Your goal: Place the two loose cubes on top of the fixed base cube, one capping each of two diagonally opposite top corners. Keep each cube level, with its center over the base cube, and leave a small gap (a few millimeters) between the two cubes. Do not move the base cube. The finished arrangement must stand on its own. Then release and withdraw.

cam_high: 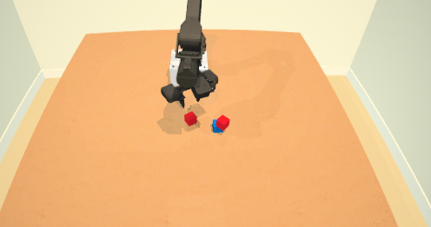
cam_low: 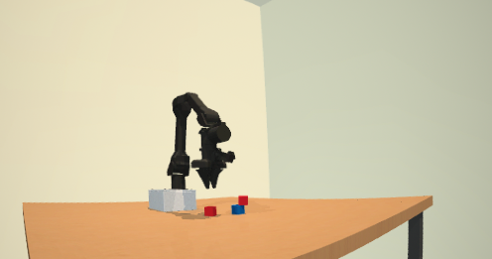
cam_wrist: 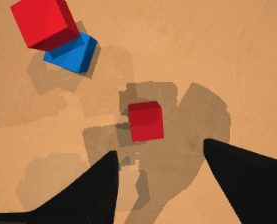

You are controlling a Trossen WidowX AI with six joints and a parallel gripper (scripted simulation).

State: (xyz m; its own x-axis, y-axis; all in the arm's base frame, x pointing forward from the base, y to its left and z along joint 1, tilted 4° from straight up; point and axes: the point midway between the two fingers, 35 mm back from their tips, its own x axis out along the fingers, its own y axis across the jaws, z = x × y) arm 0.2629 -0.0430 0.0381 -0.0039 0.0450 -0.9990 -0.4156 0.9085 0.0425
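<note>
Two small red cubes — matte, flat-shaded, sharp-edged. One [cam_high: 190, 118] lies loose on the orange table [cam_high: 109, 179], left of the blue base cube [cam_high: 215, 128]. The other red cube [cam_high: 223, 122] sits on that base, capping one corner and overhanging. The dark gripper [cam_high: 188, 97] hangs above the loose cube — fingers spread, holding nothing.
</note>
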